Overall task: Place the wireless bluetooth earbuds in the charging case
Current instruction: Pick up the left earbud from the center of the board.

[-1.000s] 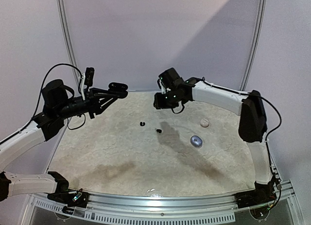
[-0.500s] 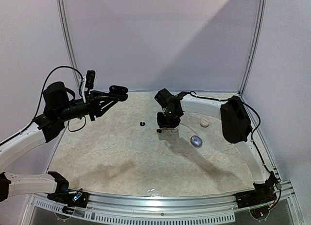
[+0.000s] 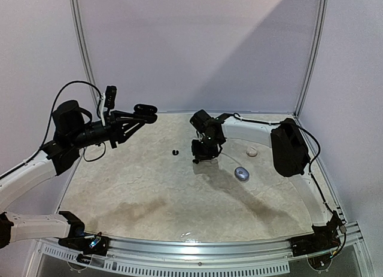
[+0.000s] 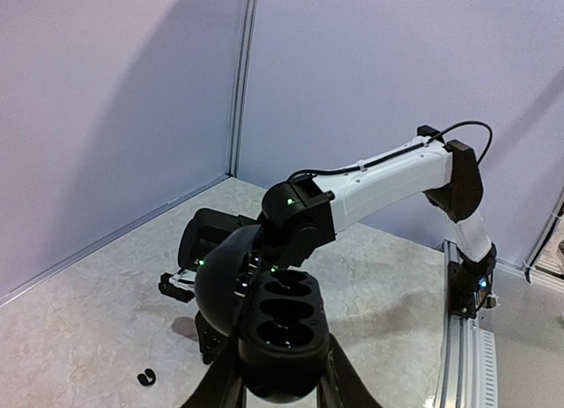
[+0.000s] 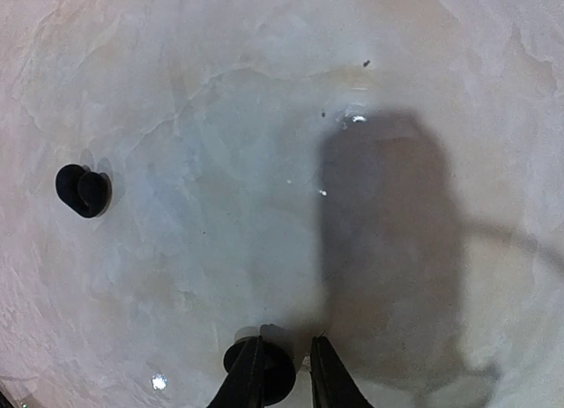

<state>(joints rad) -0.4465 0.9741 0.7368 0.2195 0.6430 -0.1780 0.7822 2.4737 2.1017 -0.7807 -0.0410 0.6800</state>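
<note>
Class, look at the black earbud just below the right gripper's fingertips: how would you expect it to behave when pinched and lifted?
The black earbud is tiny and rounded, so it may roll or squirt out from the right gripper. Its glossy shell looks slippery. It seems light and rigid, probably easy to lift.

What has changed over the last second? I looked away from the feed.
The right hand swung from the far edge of the table down to the nearer small glossy black earbud and has its fingers just above it, still apart; it has no grip yet. Unchanged: the left hand holding the open black charging case aloft, the other black earbud, and the two pale rounded cases on the right.
</note>
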